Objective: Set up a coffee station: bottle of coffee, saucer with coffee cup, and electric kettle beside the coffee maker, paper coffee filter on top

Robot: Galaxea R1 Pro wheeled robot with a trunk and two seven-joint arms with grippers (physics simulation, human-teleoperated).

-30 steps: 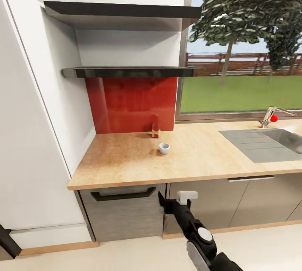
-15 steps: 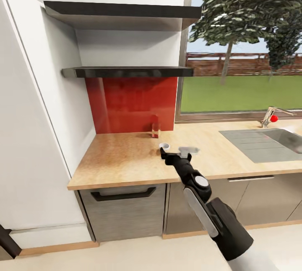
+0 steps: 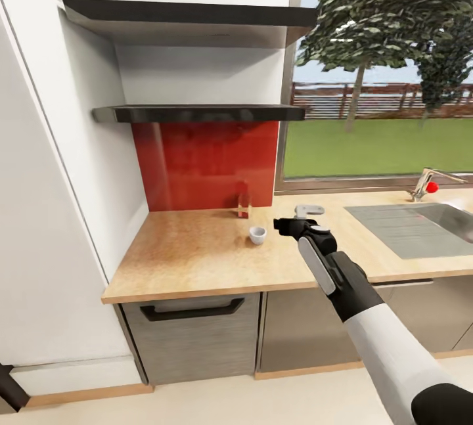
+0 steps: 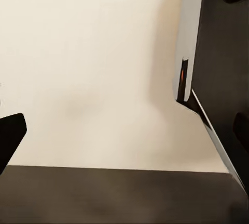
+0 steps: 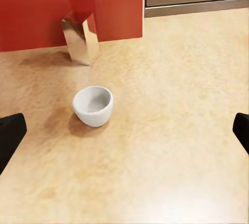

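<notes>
Our right gripper (image 3: 293, 220) hangs over the countertop (image 3: 197, 261) just right of centre in the head view, jaws spread wide and empty; in the right wrist view its dark fingertips (image 5: 10, 133) sit at the two side edges. The coffee cup (image 3: 257, 234) stands upright on the worktop just to the left of the gripper and slightly nearer the front edge, mouth up, so it has no long axis to line up with. The right arm is clearly the nearer one. Our left gripper (image 4: 124, 130) looks at pale floor, its tips wide apart too. Behind the cup, against the red backsplash (image 3: 203, 162), stands a small clear drinking glass, the one thing close enough to bump. The sink (image 3: 420, 224) lies well apart at right
</notes>
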